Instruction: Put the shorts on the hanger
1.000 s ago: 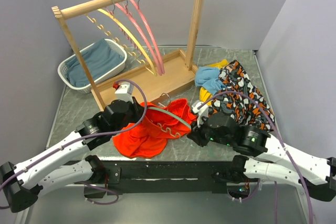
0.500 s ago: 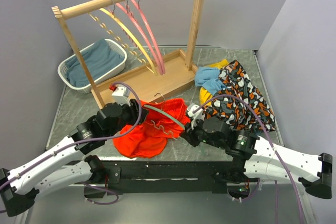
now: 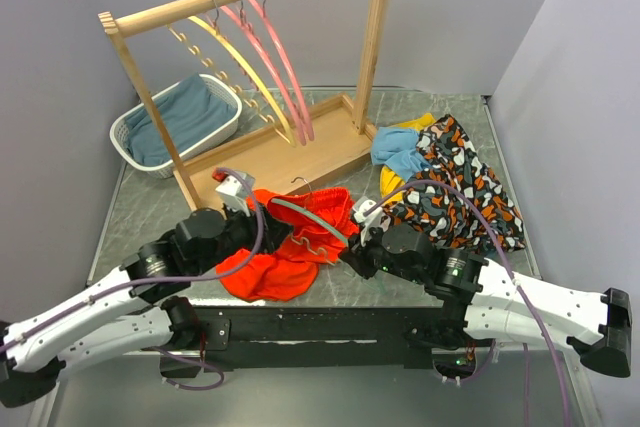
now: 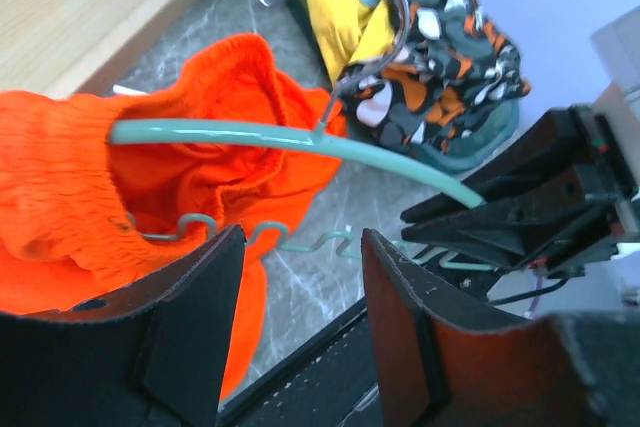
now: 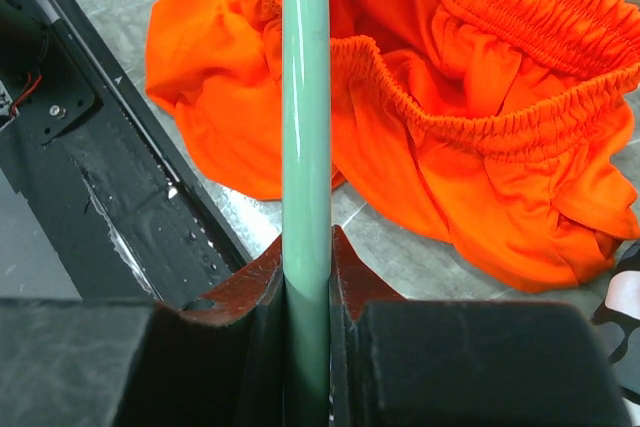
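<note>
Top view: fixed high, on the near side of shorts [image 3: 268, 272], facing down and forward, distant. Left wrist view: close above shorts, looking low across them. Right wrist view: close, sighting along hanger [image 5: 305, 127] down onto shorts. All three views share shorts and hanger.

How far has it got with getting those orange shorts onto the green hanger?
Done: the right gripper holds the hanger clamped by one end. In hand: the hanger's other end appears to poke into the waistband of the shorts, close to the open left gripper. Left: most of the shorts lie crumpled on the table, so they are not hung yet.
</note>
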You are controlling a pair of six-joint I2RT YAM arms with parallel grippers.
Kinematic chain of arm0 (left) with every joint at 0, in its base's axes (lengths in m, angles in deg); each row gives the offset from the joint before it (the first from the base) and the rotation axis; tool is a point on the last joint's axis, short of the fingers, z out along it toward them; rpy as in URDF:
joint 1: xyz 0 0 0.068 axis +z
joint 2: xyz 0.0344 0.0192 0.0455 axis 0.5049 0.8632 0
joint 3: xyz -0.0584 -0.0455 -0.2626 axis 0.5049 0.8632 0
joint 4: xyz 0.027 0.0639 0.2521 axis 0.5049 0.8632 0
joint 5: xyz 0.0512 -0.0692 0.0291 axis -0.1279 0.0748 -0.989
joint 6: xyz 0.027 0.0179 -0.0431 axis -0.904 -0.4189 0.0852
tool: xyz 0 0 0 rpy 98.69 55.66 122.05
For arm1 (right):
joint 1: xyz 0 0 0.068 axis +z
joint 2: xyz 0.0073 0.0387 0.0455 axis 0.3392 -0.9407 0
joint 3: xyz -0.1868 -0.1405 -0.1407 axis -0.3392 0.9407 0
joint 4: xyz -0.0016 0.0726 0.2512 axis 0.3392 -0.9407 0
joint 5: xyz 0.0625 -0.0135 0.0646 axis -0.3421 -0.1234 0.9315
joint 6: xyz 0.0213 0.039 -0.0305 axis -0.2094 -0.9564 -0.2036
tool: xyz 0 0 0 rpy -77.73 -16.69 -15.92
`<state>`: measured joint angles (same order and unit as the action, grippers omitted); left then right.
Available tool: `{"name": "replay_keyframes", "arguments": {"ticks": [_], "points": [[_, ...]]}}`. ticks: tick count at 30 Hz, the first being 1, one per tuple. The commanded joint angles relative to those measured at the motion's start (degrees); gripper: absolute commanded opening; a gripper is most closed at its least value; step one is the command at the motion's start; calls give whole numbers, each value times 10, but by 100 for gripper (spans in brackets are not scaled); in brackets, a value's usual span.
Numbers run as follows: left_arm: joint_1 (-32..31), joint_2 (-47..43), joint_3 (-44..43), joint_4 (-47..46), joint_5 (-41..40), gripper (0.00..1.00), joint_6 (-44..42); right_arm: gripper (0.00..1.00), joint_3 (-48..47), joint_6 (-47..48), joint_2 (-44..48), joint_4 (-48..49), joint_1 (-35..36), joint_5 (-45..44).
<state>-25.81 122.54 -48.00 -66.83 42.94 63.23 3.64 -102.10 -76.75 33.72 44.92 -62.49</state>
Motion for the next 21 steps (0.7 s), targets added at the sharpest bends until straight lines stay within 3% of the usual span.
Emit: {"name": "replay_keyframes", "arguments": {"ticks": [1,7,21], "points": [[-49,52,-33,-27,-85,56,-18,0,-5,3,1,70,6,-9],[-85,118,-86,-33,-213,57,-5,0,-8,5,-2,63,6,-10],[-96,166,-94,-73,-241,57,-23,0,-11,6,-20,69,8,-15]]}}
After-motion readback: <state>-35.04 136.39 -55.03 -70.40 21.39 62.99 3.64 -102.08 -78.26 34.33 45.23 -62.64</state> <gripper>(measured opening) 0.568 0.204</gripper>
